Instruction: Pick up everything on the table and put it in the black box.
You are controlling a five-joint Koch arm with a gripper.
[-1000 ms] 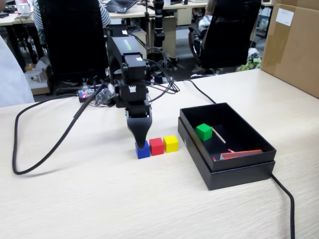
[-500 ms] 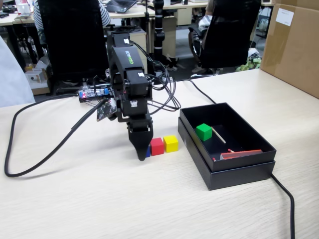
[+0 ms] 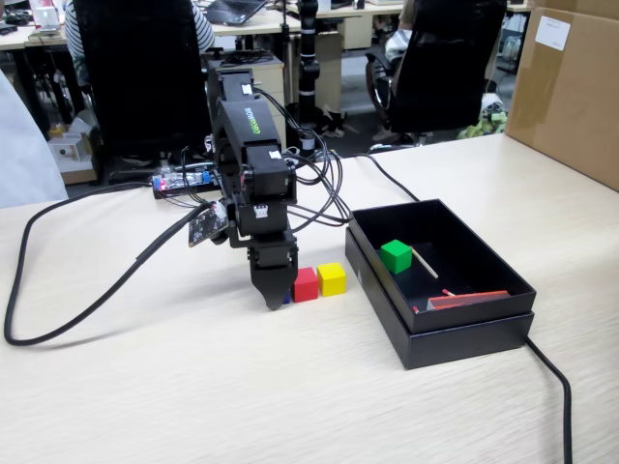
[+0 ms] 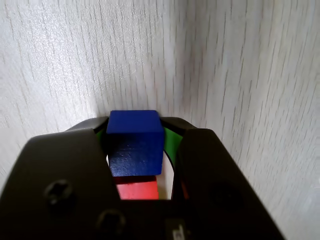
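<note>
You have four small glossy cubes. The green cube (image 3: 396,255) sits inside the black box (image 3: 484,329), toward its far left part, resting flat on the floor of the box. That box is matte, shallow and rectangular, nested in its slightly larger lid, lying on the right side of the pale wood-grain worktop (image 3: 193,387). Left of the box, the yellow cube (image 3: 332,278) and red cube (image 3: 306,284) stand side by side, apparently touching. The blue cube (image 4: 135,141) is just left of the red one, between the jaws of the tool (image 4: 137,145); in the fixed view it is mostly hidden.
</note>
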